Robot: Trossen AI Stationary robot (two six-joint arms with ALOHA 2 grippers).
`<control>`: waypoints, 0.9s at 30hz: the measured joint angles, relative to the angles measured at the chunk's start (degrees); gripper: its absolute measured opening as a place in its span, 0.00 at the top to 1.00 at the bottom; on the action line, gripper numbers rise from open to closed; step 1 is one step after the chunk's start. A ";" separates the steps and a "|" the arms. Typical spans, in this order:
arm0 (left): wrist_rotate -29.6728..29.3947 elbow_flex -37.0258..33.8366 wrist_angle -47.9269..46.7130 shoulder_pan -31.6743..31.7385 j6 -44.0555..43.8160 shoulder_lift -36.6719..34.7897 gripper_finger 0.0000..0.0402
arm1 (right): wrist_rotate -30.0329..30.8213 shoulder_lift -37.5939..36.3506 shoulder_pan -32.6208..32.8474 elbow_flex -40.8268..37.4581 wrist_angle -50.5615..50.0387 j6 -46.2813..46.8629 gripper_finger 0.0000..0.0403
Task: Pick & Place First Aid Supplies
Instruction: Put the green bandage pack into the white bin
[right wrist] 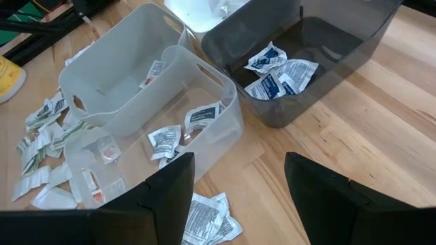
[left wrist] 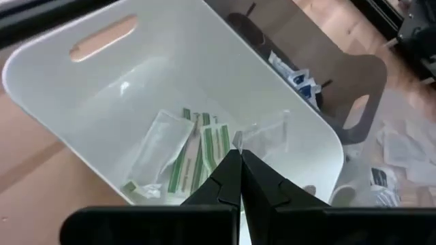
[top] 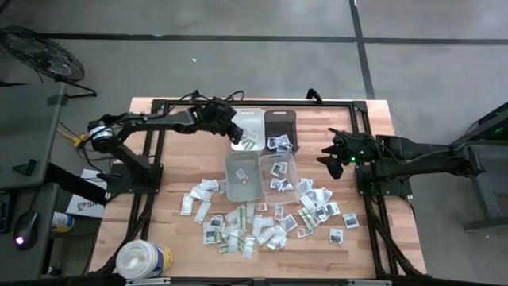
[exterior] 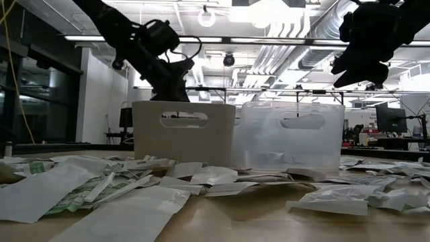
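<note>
From above, the left gripper (top: 236, 127) hangs over the white bin (top: 248, 127) at the far side of the table (top: 159, 206), with green-striped packets (top: 249, 144) lying in that bin's near end. A dark bin (top: 280, 129) stands just beside it on the right, and two clear bins (top: 243, 175) sit side by side nearer the front. Loose packets (top: 254, 226) are strewn over the wood in front of and to the right of the clear bins. The right gripper (top: 333, 155) hovers right of the bins, above the table's right part. A round tub (top: 143, 259) stands at the front left corner.

At table height, packets (exterior: 121, 185) litter the foreground before a white-looking bin (exterior: 183, 131) and a clear one (exterior: 289, 134). Both arms are raised above them; the left gripper (exterior: 176, 79) is up behind the white-looking bin.

The left wrist camera looks down into the white bin (left wrist: 82, 102), where green-striped packets (left wrist: 191, 153) and clear-wrapped ones lie on the floor. The left fingers (left wrist: 228, 180) are pressed together, holding a thin clear-wrapped packet at the tips.

The right wrist camera shows the right fingers (right wrist: 170, 194) wide apart and empty, above the wood. Beyond them are the clear bins (right wrist: 211, 95), holding a few printed packets (right wrist: 201, 117), and the dark bin (right wrist: 340, 75) with blue-printed packets (right wrist: 283, 73).
</note>
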 joint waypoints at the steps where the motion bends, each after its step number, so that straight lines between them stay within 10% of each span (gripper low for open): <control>1: 0.01 0.00 -0.07 0.01 -0.01 0.15 1.00 | -0.01 0.02 0.00 0.00 0.00 0.00 0.45; 12: -0.99 0.00 -0.63 0.31 1.66 0.31 0.88 | -0.02 0.00 0.00 0.00 -0.01 0.02 0.45; 27: 11.96 0.05 -4.43 4.44 10.72 -2.46 0.70 | -1.14 0.02 -0.02 0.00 -0.04 0.46 0.45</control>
